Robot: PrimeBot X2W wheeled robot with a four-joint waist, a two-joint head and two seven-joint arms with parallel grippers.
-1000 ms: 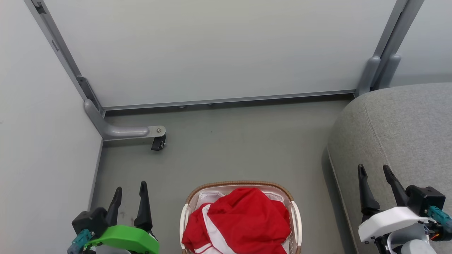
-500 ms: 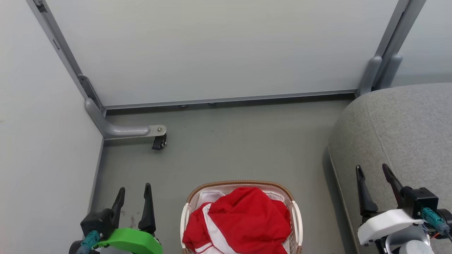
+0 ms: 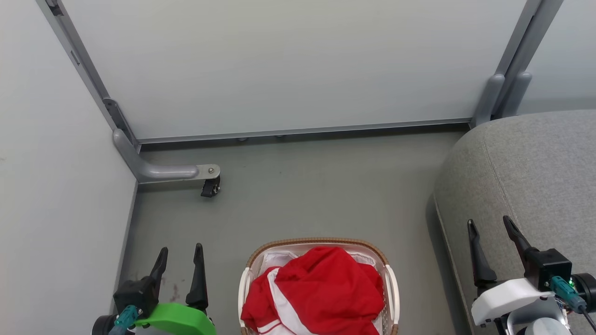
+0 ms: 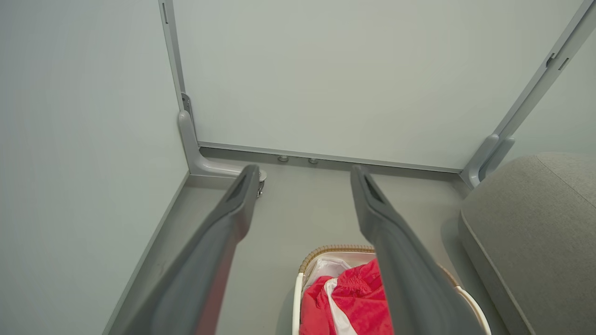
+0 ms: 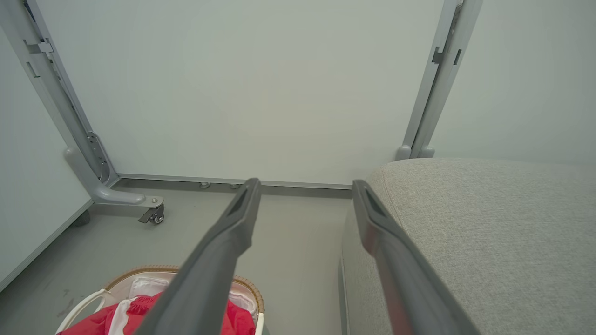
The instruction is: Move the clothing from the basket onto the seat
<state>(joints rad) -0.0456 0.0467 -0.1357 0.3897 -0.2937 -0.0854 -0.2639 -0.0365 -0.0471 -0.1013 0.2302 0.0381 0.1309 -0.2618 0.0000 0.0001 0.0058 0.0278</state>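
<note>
Red clothing [image 3: 321, 293] with white stripes is heaped in the white basket [image 3: 394, 288] with a brown woven rim, on the floor at the bottom centre of the head view. The grey seat [image 3: 535, 172] fills the right side. My left gripper [image 3: 181, 253] is open over the floor, left of the basket, holding nothing. My right gripper [image 3: 489, 225] is open above the seat's left part, also holding nothing. The left wrist view has the clothing [image 4: 349, 302] in the basket [image 4: 326, 250] low between the fingers. The right wrist view shows the clothing [image 5: 107, 318], basket [image 5: 139, 270] and seat [image 5: 489, 223].
Pale partition panels [image 3: 288, 65] wall in the floor at the back and left. A grey panel foot with a black caster [image 3: 209, 186] juts onto the floor at the back left. Open grey floor [image 3: 316, 195] lies between basket and back panel.
Both grippers have stayed nearly in place, still open. The basket and clothing have not moved.
</note>
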